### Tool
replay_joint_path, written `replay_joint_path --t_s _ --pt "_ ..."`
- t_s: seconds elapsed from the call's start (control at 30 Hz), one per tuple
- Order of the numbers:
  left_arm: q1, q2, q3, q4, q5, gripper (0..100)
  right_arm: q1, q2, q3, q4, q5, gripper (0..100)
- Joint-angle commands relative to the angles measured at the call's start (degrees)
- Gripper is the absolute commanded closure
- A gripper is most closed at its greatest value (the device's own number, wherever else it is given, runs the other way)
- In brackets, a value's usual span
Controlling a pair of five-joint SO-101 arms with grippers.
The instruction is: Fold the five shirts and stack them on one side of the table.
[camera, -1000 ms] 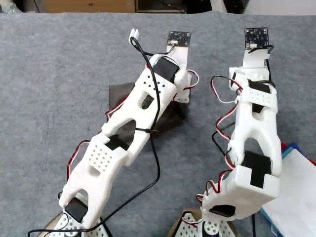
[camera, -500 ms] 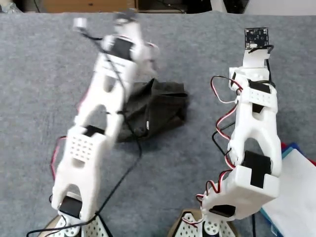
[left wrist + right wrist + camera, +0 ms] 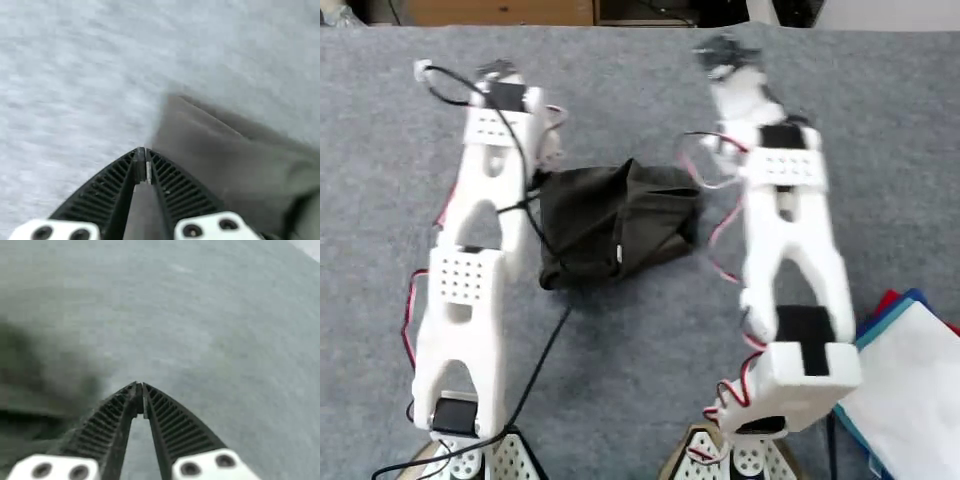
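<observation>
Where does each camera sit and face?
High view: above the table, looking down on left arm, right arm, dark shirt.
Left wrist view: on the left arm, past the shut left gripper at the shirt's edge.
Right wrist view: on the right arm, past the shut right gripper at table.
High and left wrist share shirt.

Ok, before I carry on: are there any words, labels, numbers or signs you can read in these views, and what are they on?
No text can be read in any view.
The small pale tag on the dark shirt: too small to read.
The white sheets: no print visible.
</observation>
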Motion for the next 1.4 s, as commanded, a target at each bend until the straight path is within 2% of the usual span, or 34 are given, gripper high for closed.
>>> replay_joint_path --t_s 0.0,0.13,0.3,0.6,0.83,1.07,1.37 --pt "-4.5 -0.4 -3.2 0.5 -0.7 98 -9.3 -3.8 -9.4 9.2 0.5 99.2" --pt "-9.8 1.2 -5.3 -3.0 -1.3 98 -16.2 -1.0 -11.8 12.1 -0.4 99.2" --pt "-15.5 8.1 -4.3 -12.3 0.0 98 -18.9 8.7 -18.9 14.5 -0.7 99.2" --pt "-15.9 11.9 -10.5 -10.9 0.9 98 -26.3 25.1 -41.0 28.5 -0.8 99.2" --pt "-15.8 11.9 -10.5 -11.0 0.9 98 -21.6 34.3 -46.8 31.9 -2.4 99.3" --pt "-15.7 11.9 -10.5 -11.8 0.9 98 -15.0 34.9 -47.0 32.7 -1.8 99.3" --pt "-14.7 11.9 -10.5 -11.9 0.6 98 -9.9 34.9 -47.3 27.3 4.6 99.3"
